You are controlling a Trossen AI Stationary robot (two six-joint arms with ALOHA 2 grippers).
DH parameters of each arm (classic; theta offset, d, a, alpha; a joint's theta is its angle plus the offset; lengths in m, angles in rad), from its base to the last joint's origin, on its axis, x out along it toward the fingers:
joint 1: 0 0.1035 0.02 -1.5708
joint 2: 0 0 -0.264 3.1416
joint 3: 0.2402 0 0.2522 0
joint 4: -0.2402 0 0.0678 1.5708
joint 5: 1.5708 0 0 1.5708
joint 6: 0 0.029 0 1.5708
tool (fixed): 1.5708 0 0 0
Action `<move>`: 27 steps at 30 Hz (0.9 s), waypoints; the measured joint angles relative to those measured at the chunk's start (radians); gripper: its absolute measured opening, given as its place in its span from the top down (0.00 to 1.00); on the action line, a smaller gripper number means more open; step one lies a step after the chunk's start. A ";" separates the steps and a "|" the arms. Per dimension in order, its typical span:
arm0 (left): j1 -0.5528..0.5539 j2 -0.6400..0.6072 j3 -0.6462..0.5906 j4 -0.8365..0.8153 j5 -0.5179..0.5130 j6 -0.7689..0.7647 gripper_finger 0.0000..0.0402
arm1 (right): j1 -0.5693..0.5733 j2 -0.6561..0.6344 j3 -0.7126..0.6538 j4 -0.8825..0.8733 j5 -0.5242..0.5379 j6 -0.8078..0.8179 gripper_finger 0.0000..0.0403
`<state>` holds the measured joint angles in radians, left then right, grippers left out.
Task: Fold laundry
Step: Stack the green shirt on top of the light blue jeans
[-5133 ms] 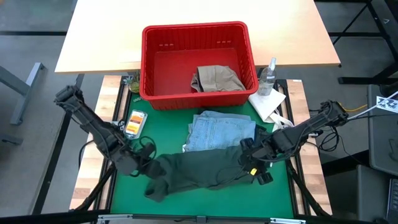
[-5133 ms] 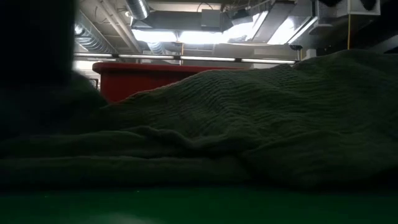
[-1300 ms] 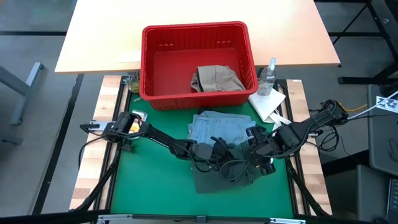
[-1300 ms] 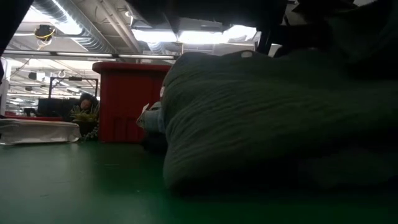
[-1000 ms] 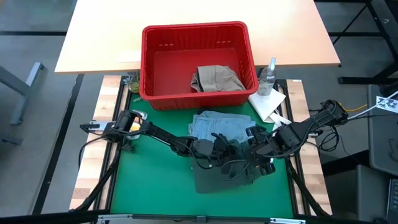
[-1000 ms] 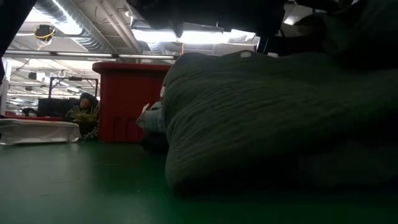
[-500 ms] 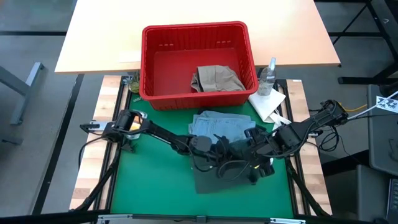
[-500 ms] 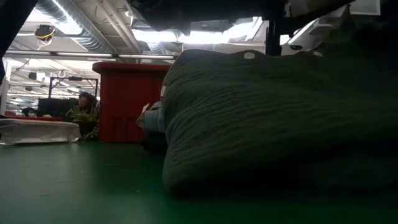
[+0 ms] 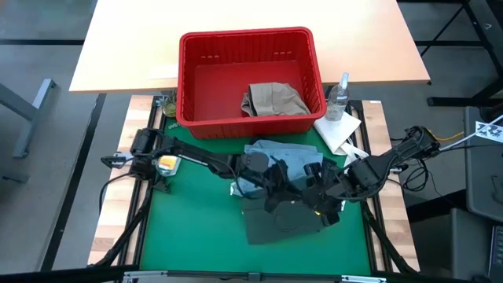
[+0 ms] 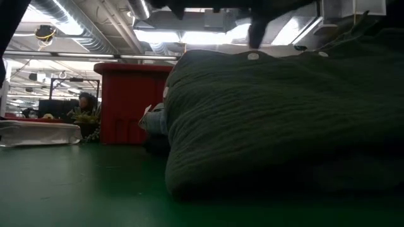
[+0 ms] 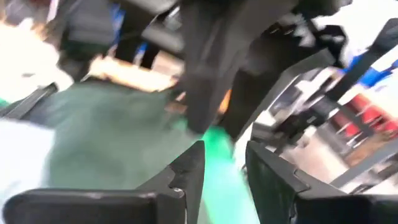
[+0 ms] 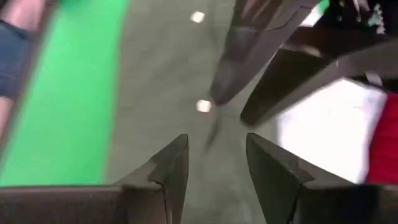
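Note:
A dark olive green piece (image 9: 283, 220) lies folded on the green mat, its white buttons (image 10: 254, 56) on top. Just beyond it lies light blue denim (image 9: 275, 156). A beige khaki piece (image 9: 273, 98) sits in the red basket (image 9: 192, 86). My left gripper (image 9: 275, 185) hovers open above the olive piece's far edge, with nothing between its fingers (image 11: 186, 171). My right gripper (image 9: 316, 203) is open over the olive piece's right side, pointing steeply down at the cloth (image 12: 161, 93).
A spray bottle (image 9: 338, 96) and a white cloth (image 9: 338, 130) sit at the far right. A small orange object (image 9: 167, 163) lies at the left edge. The left half of the green mat (image 9: 189, 224) is bare. A wooden table (image 9: 134, 47) stands behind.
My left gripper is still reached out over the olive piece. The olive piece stays folded where it was.

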<state>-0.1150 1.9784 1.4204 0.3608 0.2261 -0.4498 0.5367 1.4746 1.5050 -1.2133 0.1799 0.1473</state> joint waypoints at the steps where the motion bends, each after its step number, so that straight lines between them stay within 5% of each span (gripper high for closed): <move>1: 0.005 -0.014 0.000 -0.061 -0.003 0.008 0.73 | 0.011 0.000 -0.012 -0.003 0.034 0.000 0.60; 8: 0.008 -0.149 -0.001 -0.403 -0.011 0.127 0.80 | 0.042 0.000 -0.126 -0.003 0.124 0.000 0.60; 19: -0.057 -0.315 -0.001 -0.843 -0.138 0.146 0.83 | 0.033 0.000 -0.304 0.065 0.080 0.044 0.60; 27: -0.172 -0.306 -0.142 -0.806 -0.339 0.120 0.83 | 0.032 0.000 -0.380 0.065 0.035 0.106 0.60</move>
<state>-0.2867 1.6726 1.2780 -0.4453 -0.1127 -0.3297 0.5690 1.4750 1.1245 -1.1486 0.2149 0.2533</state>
